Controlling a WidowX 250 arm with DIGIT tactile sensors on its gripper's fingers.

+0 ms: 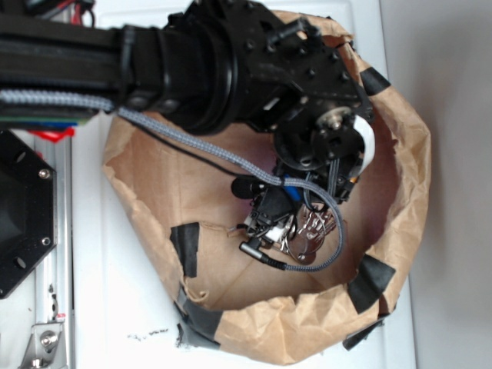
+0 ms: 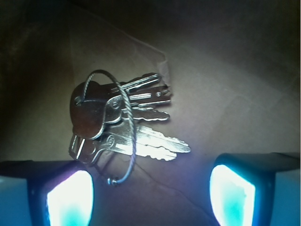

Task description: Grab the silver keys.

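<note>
Silver-grey metal, fanned and looped on a thin wire ring: the keys lying flat on the brown paper floor of the bag, near its middle and slightly toward the taped lower rim. Just above the keys, the gripper, spread wide with nothing between its 2 glowing pads; in the wrist view the bunch sits ahead of the gap and toward the left pad rather than centred. In the exterior view the keys largely visible, beside the gripper and inside the loop of a braided cable. Likely risks from here: closing off-centre, so that 1 pad pushes the bunch sideways instead of pinching it; catching only the wire ring, which is thin and could slip out; flat keys offering little height, so pads may scrape over them or dig into the soft paper. Also possible: the cable loop, hanging low beside the keys, snagging on the ring or the crumpled bag wall during descent.
</note>
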